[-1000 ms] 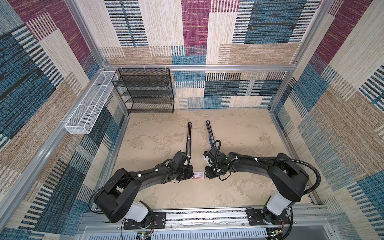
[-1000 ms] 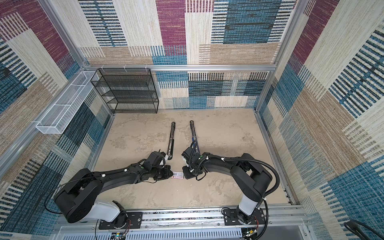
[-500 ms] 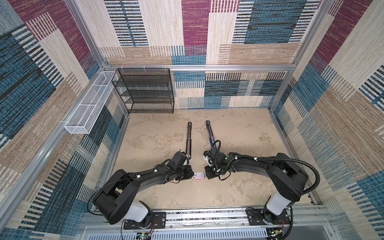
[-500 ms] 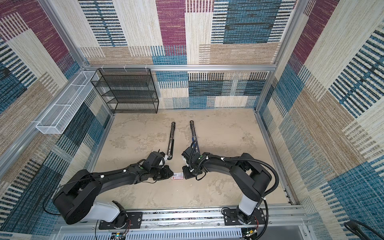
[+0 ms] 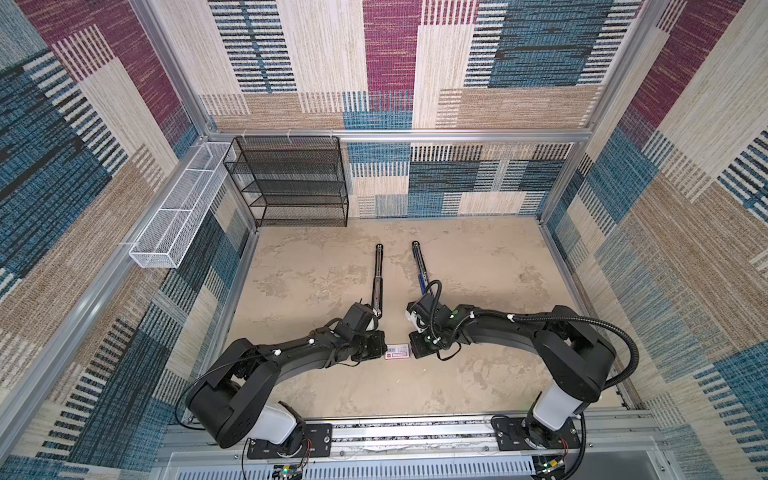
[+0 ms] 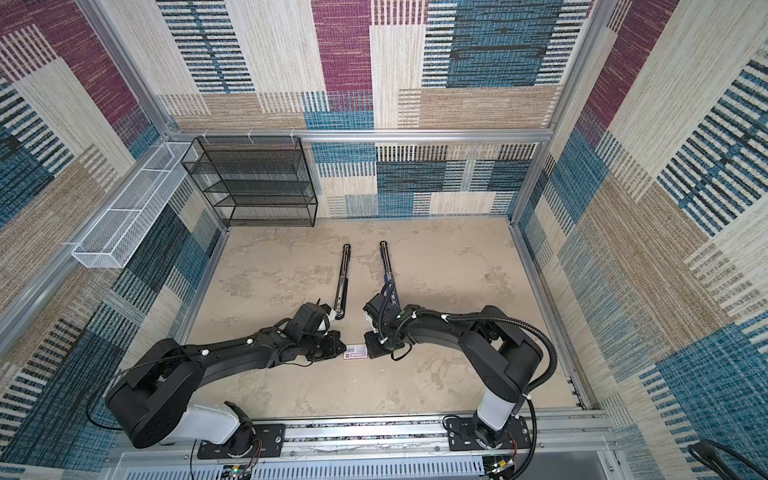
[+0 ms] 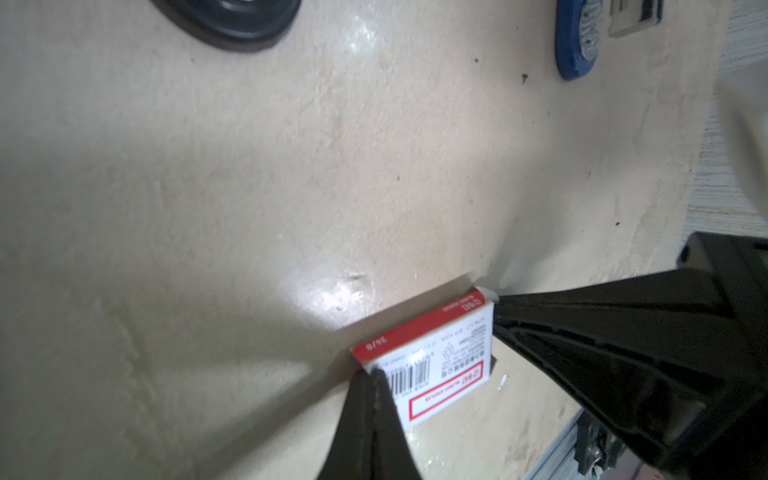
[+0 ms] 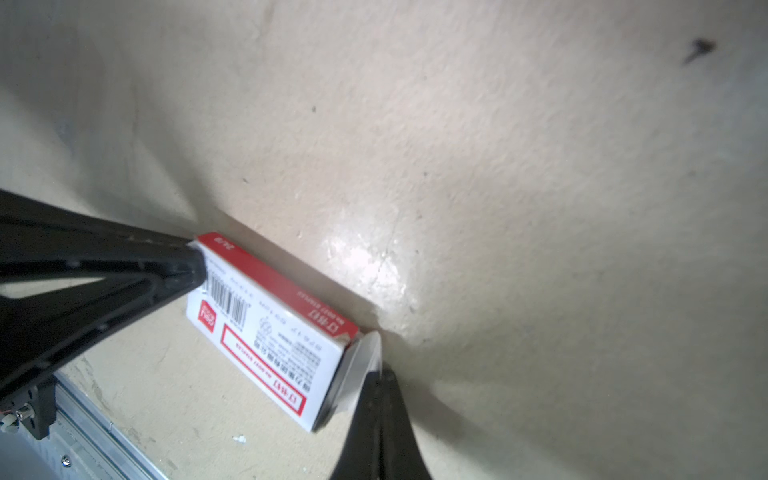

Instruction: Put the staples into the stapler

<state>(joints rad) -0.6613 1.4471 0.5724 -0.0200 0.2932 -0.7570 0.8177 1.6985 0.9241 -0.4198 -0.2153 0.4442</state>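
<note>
Staple box [image 5: 398,351] lies flat on bench [image 5: 478,374], lower centre of a top view, btwn my tips. Left end effector [image 7: 372,376] & right end effector [image 8: 377,376] both fully closed, touching opposite ends. Light thin card, prob. slides & crushes; I'd pinch long sides.

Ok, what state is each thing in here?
staple box: flat on table, barcode up, one end flap open.
left gripper: shut, tip at box's barcode end.
right gripper: shut, tip at the open flap.
black stapler: lying on table, unheld.
blue stapler: lying on table, unheld.
</note>
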